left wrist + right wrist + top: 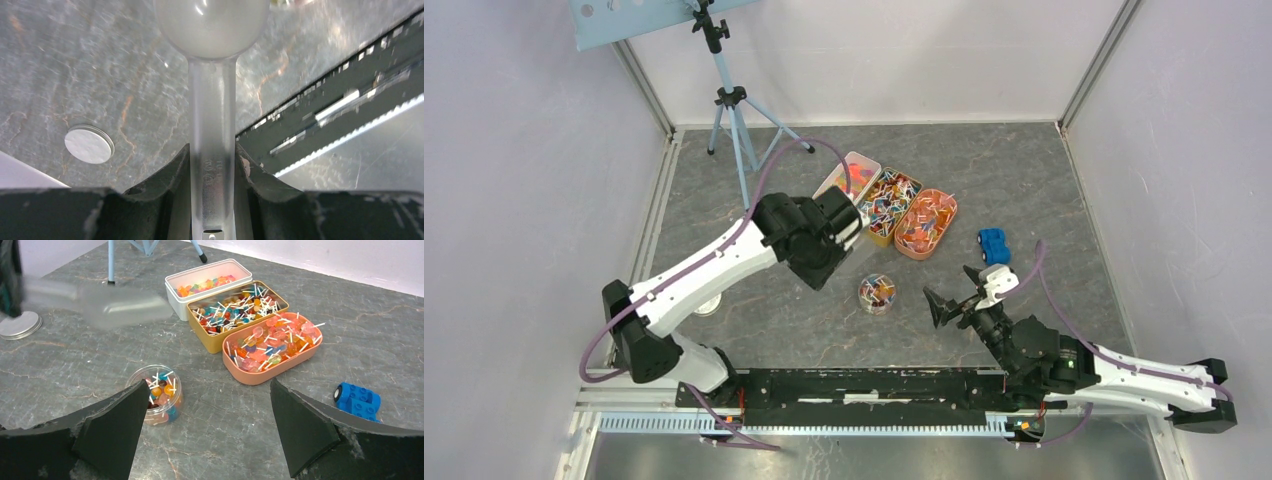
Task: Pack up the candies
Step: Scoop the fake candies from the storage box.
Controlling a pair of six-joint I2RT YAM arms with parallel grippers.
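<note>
Currently on the grey marbled table (1024,170):

1. Candies (270,337): bright, many with thin white ends, filling three open tins set side by side at the far middle: white tin (207,277), mustard tin (237,310), salmon tin (272,345). A smaller lot lies in a round clear jar (160,390), standing nearer, apart from the tins.
2. Left gripper (212,165): jaws clamped on the handle of a translucent plastic scoop (212,25), held above the table near the white tin.
3. Right gripper (210,385): jaws spread wide, holding nothing, high over the table and facing the jar and tins.
4. Round metal lid (89,144): flat on the table, left of the jar, well apart.
5. Blue toy car (357,400): right of the salmon tin.
</note>
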